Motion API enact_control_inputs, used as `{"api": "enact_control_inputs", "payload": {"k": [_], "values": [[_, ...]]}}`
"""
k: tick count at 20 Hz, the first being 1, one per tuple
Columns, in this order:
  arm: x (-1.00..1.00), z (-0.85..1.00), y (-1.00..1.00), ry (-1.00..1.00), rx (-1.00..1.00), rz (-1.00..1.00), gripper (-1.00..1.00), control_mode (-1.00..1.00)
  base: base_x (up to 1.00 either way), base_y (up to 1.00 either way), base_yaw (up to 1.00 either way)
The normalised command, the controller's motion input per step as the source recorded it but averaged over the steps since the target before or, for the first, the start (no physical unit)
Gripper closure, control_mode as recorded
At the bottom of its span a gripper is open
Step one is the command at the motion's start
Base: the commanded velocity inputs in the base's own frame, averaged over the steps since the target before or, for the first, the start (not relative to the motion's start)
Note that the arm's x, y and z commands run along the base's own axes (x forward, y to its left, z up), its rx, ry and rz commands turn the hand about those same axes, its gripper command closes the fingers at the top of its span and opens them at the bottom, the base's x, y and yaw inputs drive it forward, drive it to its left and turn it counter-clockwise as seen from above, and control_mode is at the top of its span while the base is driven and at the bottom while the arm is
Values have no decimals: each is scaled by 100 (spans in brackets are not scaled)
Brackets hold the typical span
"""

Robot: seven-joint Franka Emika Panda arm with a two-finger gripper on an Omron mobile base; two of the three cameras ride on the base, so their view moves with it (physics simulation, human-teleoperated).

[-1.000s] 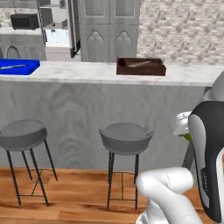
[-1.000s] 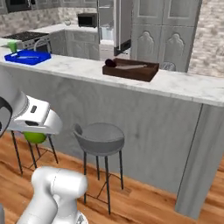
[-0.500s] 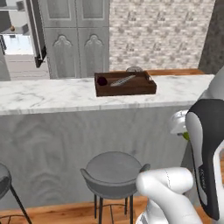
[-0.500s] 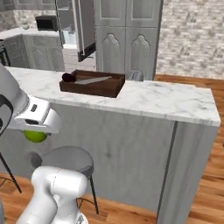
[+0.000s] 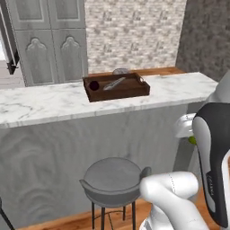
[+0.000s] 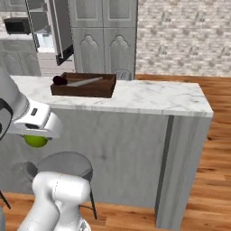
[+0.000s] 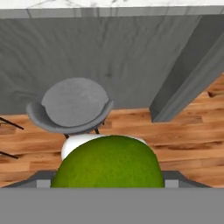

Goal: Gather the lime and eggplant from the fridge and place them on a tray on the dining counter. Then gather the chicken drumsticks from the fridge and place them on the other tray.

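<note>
The jaws stand wide and hold the lime, a round, dull-green fruit with a finely pebbled skin that bulges up between them in the hand view. From the right base view the lime hangs just under the white hand, low in front of the counter face and well below the tabletop; in the left base view only a sliver of green peeps out beside the arm.

The step in hand looks like carrying the lime to the tray. To do it well, the hand should rise clear of the marble edge before reaching in, since the fruit sits lower than the slab. A round, firm lime can roll, so it is best lowered onto the tray's floor and released only once it rests, away from the dark round thing, perhaps the eggplant, and the pale long utensil lying inside.

The tray is dark brown wood, rectangular with raised walls and end handles. The tabletop is white marble with grey veining over a grey wood-grain front. Below stands a grey stool with a round padded seat and a low curved back, on warm plank flooring.
</note>
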Motion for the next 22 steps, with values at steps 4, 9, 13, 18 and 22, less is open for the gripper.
{"api": "enact_control_inputs", "payload": {"k": [4, 9, 13, 18, 22], "values": [[0, 0, 0, 0, 0, 0, 100, 100, 19, 6, -37], [0, 0, 0, 0, 0, 0, 100, 100, 13, 0, -6], [0, 0, 0, 0, 0, 0, 100, 100, 28, -2, 26], [0, 0, 0, 0, 0, 0, 100, 100, 41, 0, 31], [0, 0, 0, 0, 0, 0, 100, 100, 39, 0, 7]]}}
